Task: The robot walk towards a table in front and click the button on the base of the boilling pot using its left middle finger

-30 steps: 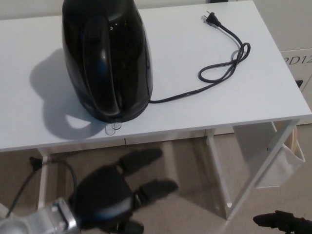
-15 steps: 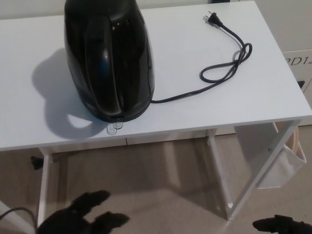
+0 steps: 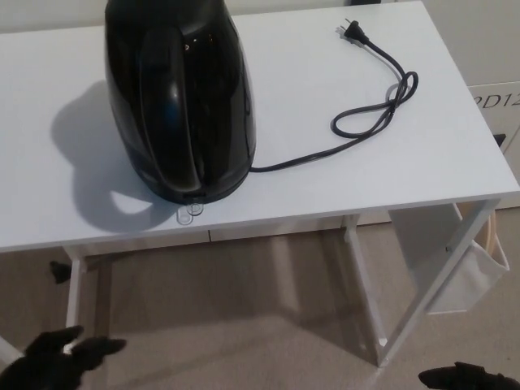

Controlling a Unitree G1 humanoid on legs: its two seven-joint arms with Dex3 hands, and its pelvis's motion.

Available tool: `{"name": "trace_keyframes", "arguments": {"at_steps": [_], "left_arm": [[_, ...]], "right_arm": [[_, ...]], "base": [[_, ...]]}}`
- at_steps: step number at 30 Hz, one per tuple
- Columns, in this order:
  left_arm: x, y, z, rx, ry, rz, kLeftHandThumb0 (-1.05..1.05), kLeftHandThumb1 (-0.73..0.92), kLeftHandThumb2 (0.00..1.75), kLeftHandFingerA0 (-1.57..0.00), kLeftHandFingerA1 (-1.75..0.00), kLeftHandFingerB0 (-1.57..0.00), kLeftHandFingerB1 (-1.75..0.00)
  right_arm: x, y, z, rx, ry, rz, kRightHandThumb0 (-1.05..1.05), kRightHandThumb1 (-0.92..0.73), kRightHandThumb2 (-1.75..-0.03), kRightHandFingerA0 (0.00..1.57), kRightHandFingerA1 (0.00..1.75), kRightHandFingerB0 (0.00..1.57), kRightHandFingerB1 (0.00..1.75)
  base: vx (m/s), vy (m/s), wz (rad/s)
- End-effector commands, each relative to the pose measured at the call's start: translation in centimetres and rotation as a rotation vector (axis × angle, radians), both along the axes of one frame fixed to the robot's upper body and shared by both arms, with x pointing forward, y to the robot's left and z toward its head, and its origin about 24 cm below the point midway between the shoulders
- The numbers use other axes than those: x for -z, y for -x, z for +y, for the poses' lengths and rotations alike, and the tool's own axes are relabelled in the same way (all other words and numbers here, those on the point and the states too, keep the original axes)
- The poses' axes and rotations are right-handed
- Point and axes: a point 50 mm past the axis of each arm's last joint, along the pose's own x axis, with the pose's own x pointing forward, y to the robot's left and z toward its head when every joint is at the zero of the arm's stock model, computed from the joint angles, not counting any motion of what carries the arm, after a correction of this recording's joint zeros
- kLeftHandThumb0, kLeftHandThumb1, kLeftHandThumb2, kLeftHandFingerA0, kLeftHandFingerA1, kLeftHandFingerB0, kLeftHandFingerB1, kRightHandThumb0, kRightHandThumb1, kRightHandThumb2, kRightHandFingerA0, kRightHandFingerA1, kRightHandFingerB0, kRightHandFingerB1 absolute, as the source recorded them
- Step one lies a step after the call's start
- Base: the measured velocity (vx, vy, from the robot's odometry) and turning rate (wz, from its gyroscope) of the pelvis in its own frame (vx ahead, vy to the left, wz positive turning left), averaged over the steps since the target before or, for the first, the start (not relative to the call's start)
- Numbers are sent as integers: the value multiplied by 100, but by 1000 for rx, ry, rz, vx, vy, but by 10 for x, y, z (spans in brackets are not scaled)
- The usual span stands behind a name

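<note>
Right now the big black boiling pot [image 3: 179, 101] stands on the white table [image 3: 390, 171], toward the left side and close to the front edge. Its handle faces the front. Down at the bottom of the pot, a small clear button [image 3: 189, 213] sticks out over the table top. A dark shadow lies on the table to the left of the pot.

A black cord [image 3: 357, 122] runs out from the right side of the pot's bottom. It makes a loop on the table and ends in a plug [image 3: 353, 32] near the back edge, not plugged into anything.

The left hand [image 3: 57, 357] is low in the bottom left corner, well below the table and far from the button. Its fingers [image 3: 96, 348] are spread apart and hold nothing.

Only a little bit of the right hand [image 3: 471, 377] peeks in at the bottom right corner. I cannot tell how it is set.

A white cloth bin [image 3: 463, 260] hangs under the right end of the table.
</note>
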Motion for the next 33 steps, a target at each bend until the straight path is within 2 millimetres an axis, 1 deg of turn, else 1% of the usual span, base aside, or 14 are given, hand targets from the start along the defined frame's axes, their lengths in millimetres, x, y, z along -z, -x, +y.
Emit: {"name": "trace_keyframes", "arguments": {"at_steps": [1, 8, 10, 14, 15, 17, 19, 20, 21, 24, 27, 29, 31, 33], "left_arm": [[7, 10, 51, -587, 432, 194, -79, 57, 89, -28, -45, -19, -40], [3, 1, 52, -606, 465, 179, -78, 56, 88, -29, -45, -19, -40], [3, 2, 54, -600, 454, 181, -78, 56, 88, -28, -45, -18, -40], [2, 3, 55, -590, 442, 178, -78, 57, 88, -29, -45, -18, -40], [2, 3, 56, -598, 459, 184, -79, 56, 87, -27, -44, -17, -40], [3, 4, 56, -599, 463, 187, -79, 56, 88, -27, -44, -17, -40], [6, 13, 55, -598, 467, 200, -78, 56, 88, -28, -45, -17, -40], [8, 16, 55, -602, 475, 207, -78, 56, 88, -28, -45, -16, -40], [9, 18, 55, -607, 484, 214, -78, 56, 88, -28, -45, -16, -40], [5, 11, 55, -604, 494, 201, -77, 56, 87, -29, -45, -18, -40], [4, 11, 57, -618, 496, 191, -77, 55, 87, -30, -46, -19, -40], [4, 12, 59, -634, 508, 191, -77, 55, 86, -30, -46, -19, -40], [5, 15, 61, -640, 503, 205, -77, 55, 87, -29, -45, -18, -40], [6, 15, 60, -643, 510, 214, -77, 55, 86, -28, -45, -18, -40]], "right_arm": [[4, 6, -11, 86, 44, -8, -32, -67, -59, 51, 49, 42, 42], [1, -2, -16, 102, 38, -27, -32, -66, -59, 52, 50, 42, 43], [2, -2, -16, 105, 44, -25, -32, -65, -59, 54, 50, 45, 42], [1, -3, -17, 100, 71, -24, -33, -65, -59, 53, 49, 44, 42], [1, -4, -18, 105, 66, -33, -33, -65, -58, 54, 51, 44, 43], [0, -4, -19, 110, 64, -39, -33, -65, -58, 54, 51, 44, 43], [2, 4, -21, 113, 75, -25, -32, -65, -59, 52, 50, 42, 43], [2, 7, -23, 116, 78, -19, -33, -66, -59, 48, 48, 42, 42], [2, 9, -25, 119, 80, -14, -33, -66, -59, 48, 48, 42, 42], [0, 1, -32, 168, 60, -30, -34, -66, -59, 49, 49, 41, 42], [-1, 2, -44, 225, 28, -26, -34, -67, -59, 49, 50, 40, 42], [1, 4, -47, 251, 3, -20, -32, -67, -60, 49, 50, 39, 42], [3, 12, -49, 256, -6, -7, -34, -68, -60, 50, 50, 38, 42], [3, 14, -50, 259, -12, -11, -35, -68, -60, 50, 50, 39, 42]], "base": [[0, 0, 0], [0, 0, 0], [0, 0, 0], [0, 0, 0], [0, 0, 0], [0, 0, 0], [0, 0, 0], [0, 0, 0], [0, 0, 0], [0, 0, 0], [0, 0, 0], [0, 0, 0], [0, 0, 0], [0, 0, 0]]}}
